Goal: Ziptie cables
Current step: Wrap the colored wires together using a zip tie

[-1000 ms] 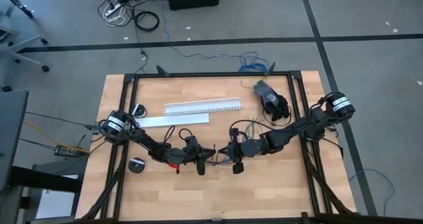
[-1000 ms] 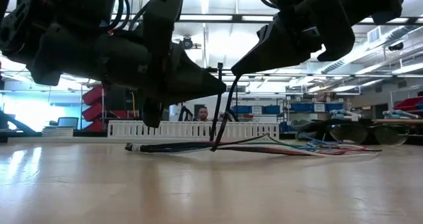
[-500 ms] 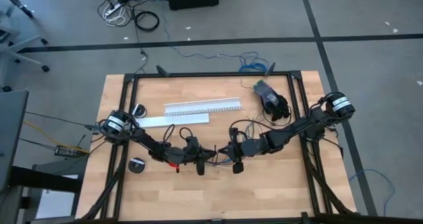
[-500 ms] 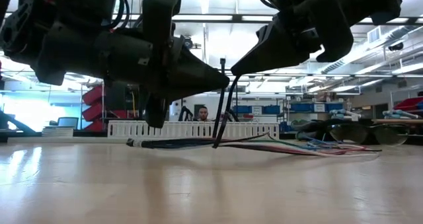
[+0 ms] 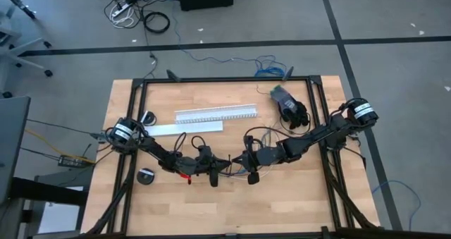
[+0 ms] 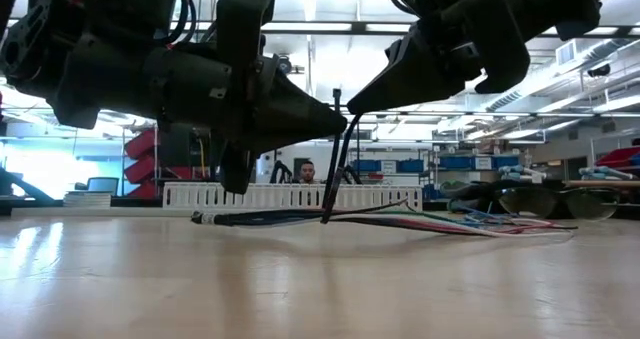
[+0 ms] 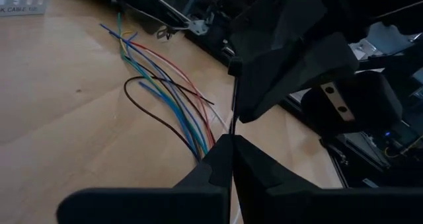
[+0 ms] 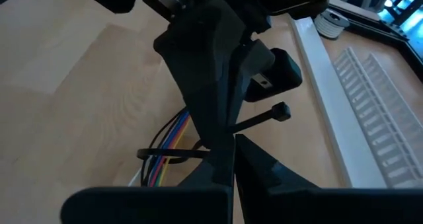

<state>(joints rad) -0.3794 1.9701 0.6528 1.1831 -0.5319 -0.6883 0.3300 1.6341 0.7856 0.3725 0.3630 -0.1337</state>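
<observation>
The cables point(image 5: 236, 170) are thin coloured wires lying in a bunch on the table's middle, and they also show in the low view point(image 6: 420, 222) and the left wrist view point(image 7: 172, 105). The black ziptie point(image 6: 328, 174) is looped around the cables point(image 8: 168, 141). Both of its strands rise from the bunch, and its small head point(image 8: 281, 112) sticks out free. My left gripper point(image 5: 224, 165) comes from the table's left and my right gripper point(image 5: 239, 161) from its right. They meet tip to tip above the bunch, and each is shut on the ziptie. My left gripper pinches one ziptie strand point(image 7: 233, 126) between its two fingertips point(image 6: 340, 121), a little below the head. Its fingers come nearly level from the table's left and lie across the strand. The strand stands nearly upright, with its loop down around the cables. My right gripper pinches the other ziptie strand point(image 6: 356, 127) between its fingertips point(image 8: 228, 145). Its fingers slant down from the table's right and lie across the strand. That strand runs down to the loop at the cables on the table.
A white slotted channel point(image 5: 216, 114) and a flat white strip point(image 5: 184, 128) lie toward the far edge. A dark object point(image 5: 290, 108) sits far right, and a black disc point(image 5: 146, 176) lies near left. Black frame rails point(image 5: 211, 80) border the table. A person point(image 6: 307, 169) is in the room beyond.
</observation>
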